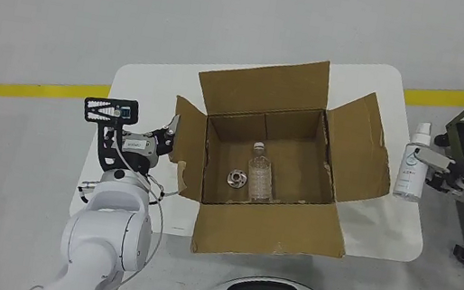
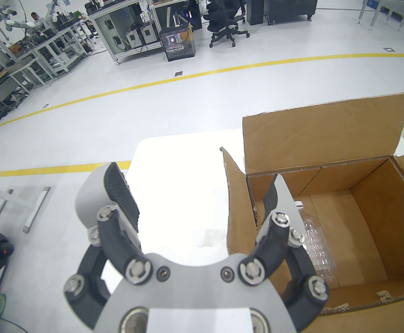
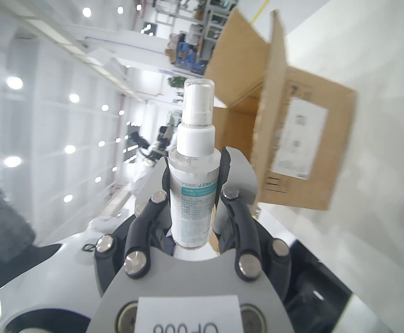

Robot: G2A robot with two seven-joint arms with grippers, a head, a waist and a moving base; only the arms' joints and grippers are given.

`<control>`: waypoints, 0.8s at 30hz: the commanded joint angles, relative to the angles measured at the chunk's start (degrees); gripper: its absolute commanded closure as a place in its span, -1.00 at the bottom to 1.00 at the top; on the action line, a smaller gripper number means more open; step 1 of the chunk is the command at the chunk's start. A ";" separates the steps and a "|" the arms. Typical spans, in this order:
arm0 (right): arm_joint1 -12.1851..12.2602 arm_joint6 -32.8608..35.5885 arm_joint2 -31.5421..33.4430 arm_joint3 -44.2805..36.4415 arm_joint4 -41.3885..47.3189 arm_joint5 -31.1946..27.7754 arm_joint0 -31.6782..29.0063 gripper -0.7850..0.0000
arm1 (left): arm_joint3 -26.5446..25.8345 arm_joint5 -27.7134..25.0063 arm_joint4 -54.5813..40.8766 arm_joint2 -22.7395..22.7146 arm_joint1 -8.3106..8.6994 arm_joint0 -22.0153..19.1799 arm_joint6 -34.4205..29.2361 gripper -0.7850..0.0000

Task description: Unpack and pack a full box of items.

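While the brown cardboard box [image 1: 264,86] sits open on the white desk [image 1: 145,86], one item's being held out by the desk's edge.
Inside the box there's a clear plastic bottle [image 1: 260,175] lying on the bottom, with a small round metallic bit [image 1: 236,179] just beside it. The right fingers [image 3: 240,176] are clamped round a white spray bottle with a clear cap [image 3: 194,176], holding it at the desk's right edge, near the box's right flap. The left fingers [image 2: 94,195] are spread wide with nothing between them, hovering just beside the box's left flap.
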 commanded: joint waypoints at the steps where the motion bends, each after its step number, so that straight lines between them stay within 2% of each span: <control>1: -0.11 0.20 -2.82 -0.53 -0.25 0.17 1.54 1.00 | 0.00 0.00 0.00 0.00 0.00 0.00 0.00 -1.00; 5: -0.52 -2.98 -9.22 -1.12 -1.13 1.32 4.56 1.00 | 0.00 0.00 0.00 0.00 0.00 0.00 0.00 -1.00; 9: -0.99 -5.81 -16.73 -0.98 -5.58 2.90 8.60 1.00 | 0.00 0.00 0.00 0.00 0.00 0.00 0.00 -1.00; 13: -1.31 -9.61 -23.19 -0.33 -15.85 3.91 12.85 1.00 | 0.00 0.00 0.00 0.00 0.00 0.00 0.00 -1.00; 24: -1.31 -9.61 -23.19 -0.33 -15.85 3.91 12.85 1.00 | 0.00 0.00 0.00 0.00 0.00 0.00 0.00 -1.00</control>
